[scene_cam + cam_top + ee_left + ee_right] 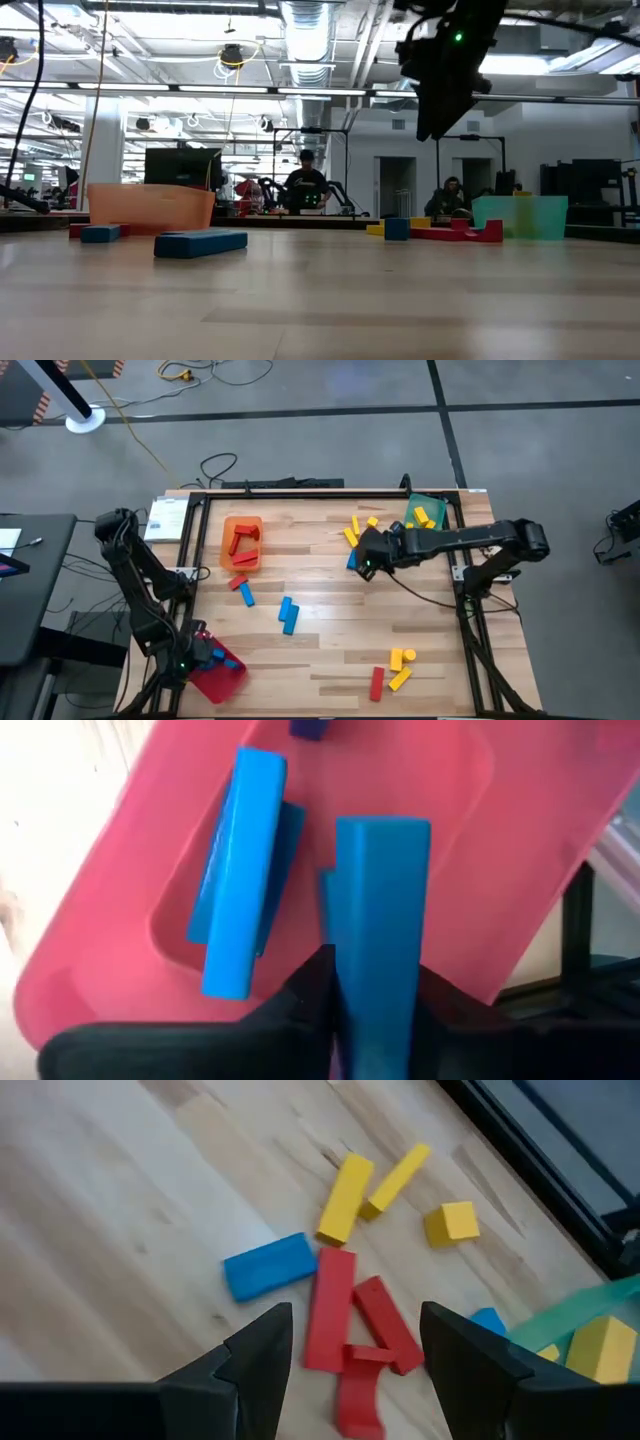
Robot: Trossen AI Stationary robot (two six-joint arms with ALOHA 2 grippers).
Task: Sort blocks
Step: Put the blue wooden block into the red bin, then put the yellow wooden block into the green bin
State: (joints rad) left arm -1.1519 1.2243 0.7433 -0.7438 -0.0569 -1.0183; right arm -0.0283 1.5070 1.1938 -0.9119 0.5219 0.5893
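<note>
At the table's near left corner, my left gripper (200,653) (375,982) is shut on a blue block (380,910) above a red tray (215,678) (420,780). Another blue block (240,870) lies flat in that tray. My right gripper (366,565) (355,1342) (432,120) hangs open above a cluster at the far right: red blocks (330,1320), a blue block (268,1266) and yellow blocks (345,1198), all flat on the wood. It touches none of them. My left gripper pinches the blue bar's near end (378,970) between its two fingers (308,988), on the bar's two long sides. The fingers point steeply down and the bar runs on along them toward the tray. Whether its lower end touches the tray does not show.
An orange tray (242,543) holding red blocks stands at the far left. At the far right is a green tray (425,510) with yellow blocks. Loose blue blocks (288,615) lie mid-table, a red and a blue one (241,589) nearer the left, and yellow and red ones (395,670) near the front right.
</note>
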